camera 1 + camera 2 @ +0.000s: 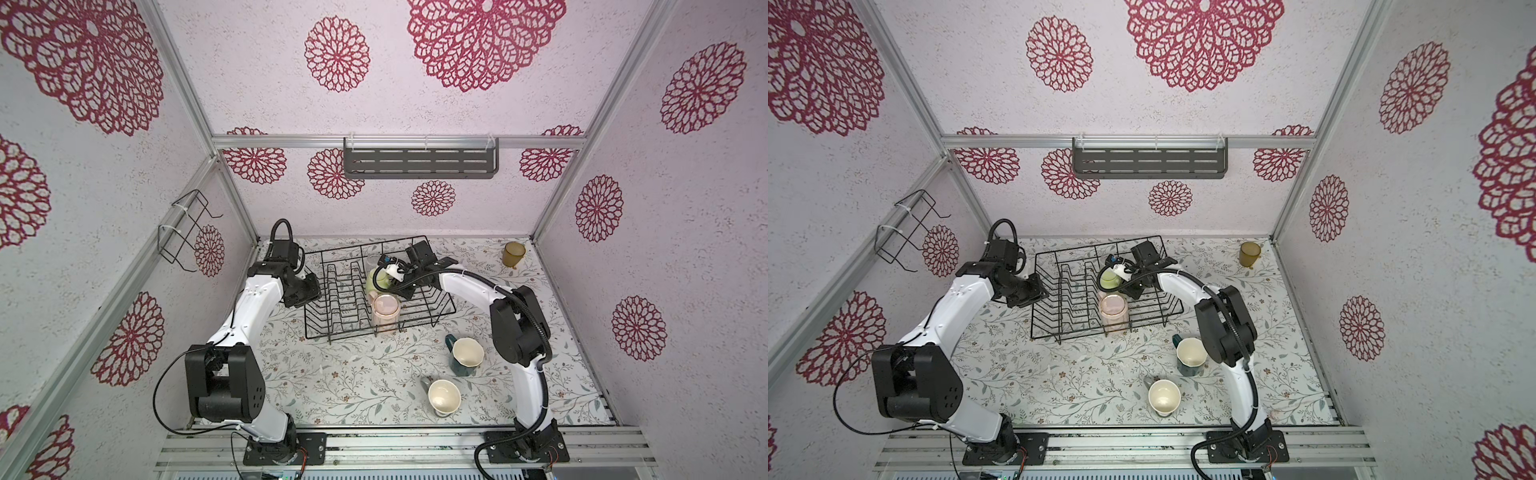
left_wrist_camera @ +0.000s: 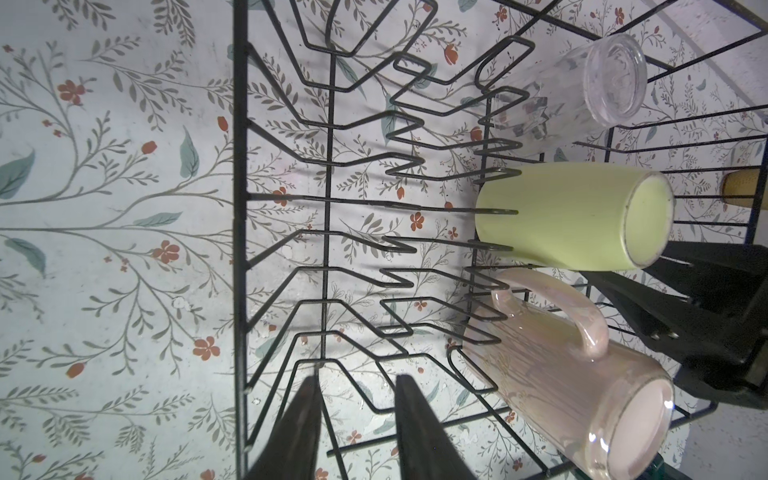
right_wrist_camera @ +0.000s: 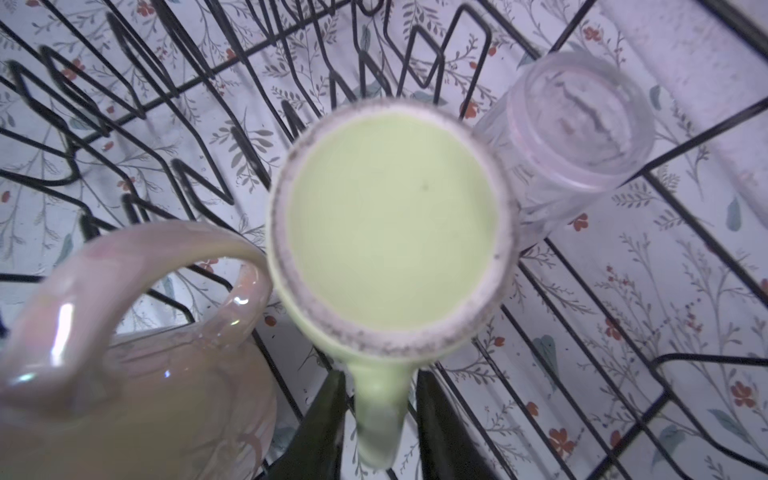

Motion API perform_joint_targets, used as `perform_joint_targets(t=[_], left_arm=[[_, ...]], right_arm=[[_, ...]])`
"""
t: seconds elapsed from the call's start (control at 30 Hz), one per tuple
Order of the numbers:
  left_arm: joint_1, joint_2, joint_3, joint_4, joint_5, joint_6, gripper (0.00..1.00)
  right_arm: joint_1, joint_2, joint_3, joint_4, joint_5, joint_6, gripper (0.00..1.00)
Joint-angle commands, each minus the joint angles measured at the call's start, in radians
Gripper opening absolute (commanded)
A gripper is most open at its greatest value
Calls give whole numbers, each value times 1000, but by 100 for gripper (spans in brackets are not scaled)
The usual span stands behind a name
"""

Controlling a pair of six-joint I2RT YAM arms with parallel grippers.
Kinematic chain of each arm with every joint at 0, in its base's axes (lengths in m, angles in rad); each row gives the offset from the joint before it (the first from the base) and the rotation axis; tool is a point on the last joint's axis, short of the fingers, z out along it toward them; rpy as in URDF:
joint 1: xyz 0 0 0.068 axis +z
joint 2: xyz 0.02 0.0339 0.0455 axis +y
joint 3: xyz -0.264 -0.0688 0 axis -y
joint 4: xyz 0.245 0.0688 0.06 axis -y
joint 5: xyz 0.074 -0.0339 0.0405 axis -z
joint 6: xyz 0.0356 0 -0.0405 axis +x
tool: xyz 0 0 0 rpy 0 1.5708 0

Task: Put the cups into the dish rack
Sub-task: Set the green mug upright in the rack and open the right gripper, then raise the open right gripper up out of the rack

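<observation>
The black wire dish rack (image 1: 345, 286) (image 2: 239, 208) stands at the back middle of the table. Three cups are upside down in it: the clear glass (image 2: 611, 79) (image 3: 577, 124), the yellow-green mug (image 1: 376, 282) (image 3: 390, 224) and the pale pink mug (image 1: 385, 309) (image 2: 582, 399). My right gripper (image 3: 380, 378) is open above the green mug, a finger on each side of its handle with small gaps. My left gripper (image 2: 357, 380) is open over the rack's left side and holds nothing. On the table stand the amber tumbler (image 1: 514, 254), the teal mug (image 1: 465, 356) and the grey mug (image 1: 444, 398).
A grey slotted shelf (image 1: 419, 162) hangs on the back wall. A small bent wire holder (image 1: 185, 230) hangs on the left wall. The teal and grey mugs stand close to my right arm's elbow and base.
</observation>
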Motion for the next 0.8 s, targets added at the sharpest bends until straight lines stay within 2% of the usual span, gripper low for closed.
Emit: perform_joint_targets(t=[0.0,0.17,0.23,0.37,0.6,0.77], left_arm=[[-11,-37,-18,24,18,-1,34],[-15,-41,-24,19,15,-5,34],[-15,-42,-28,25,21,-7,35],[-20,-42,-32,24,16,-13,35],[-25,-47,-57,21,4,-14,35],[-25,-47,-68,27,7,-18,34]], right_arm=[[4,-59,9,-65,-4,-56,34],[-5,-75,17,-118,6,-90,35],[-10,-91,21,-141,-14,-105,48],[-17,-115,25,-172,-56,-154,48],[-62,-136,37,-173,-49,-158,36],[-73,-113,46,-119,-3,-152,20]])
